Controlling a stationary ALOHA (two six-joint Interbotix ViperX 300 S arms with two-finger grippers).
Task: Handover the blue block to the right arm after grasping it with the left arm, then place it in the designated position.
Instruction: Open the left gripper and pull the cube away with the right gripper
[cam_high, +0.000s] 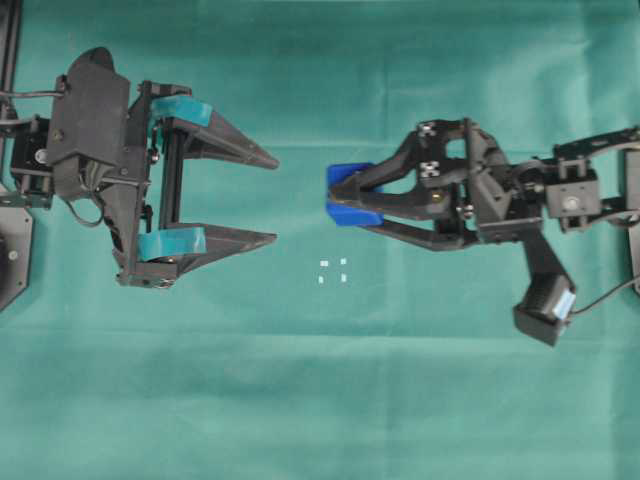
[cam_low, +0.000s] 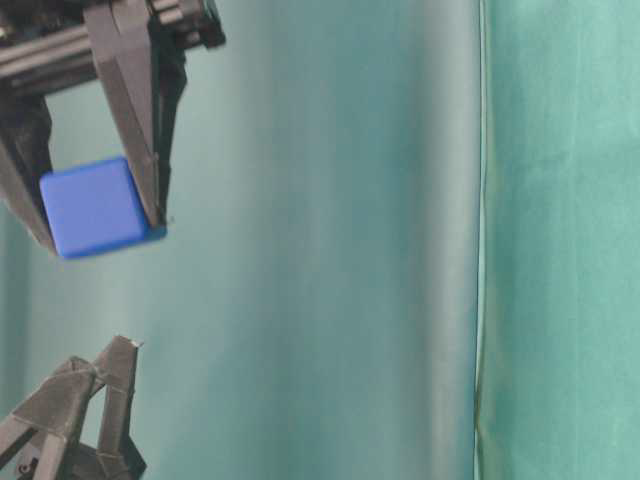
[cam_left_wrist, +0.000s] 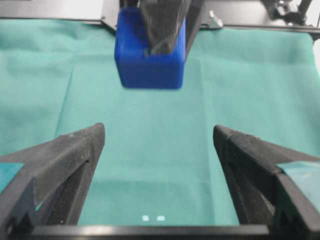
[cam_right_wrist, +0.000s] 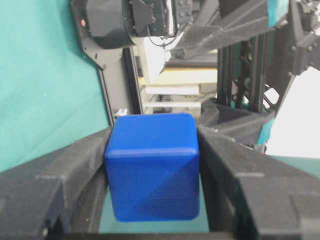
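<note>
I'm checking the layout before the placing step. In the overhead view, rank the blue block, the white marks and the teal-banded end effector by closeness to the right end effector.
1. Small bright-blue plastic cube: clamped in the right end effector.
2. Square of four tiny white marks: on the green cloth, well below the tips.
3. Teal-banded left end effector: open, farther left.

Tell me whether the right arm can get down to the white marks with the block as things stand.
Probably yes. The right gripper is shut on the blue block high above the table with the white marks, the cloth around them is bare, and the open left gripper sits well off to one side.

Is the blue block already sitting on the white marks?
No; in the overhead view the blue block is clamped in the right tool, apart from the white marks.
</note>
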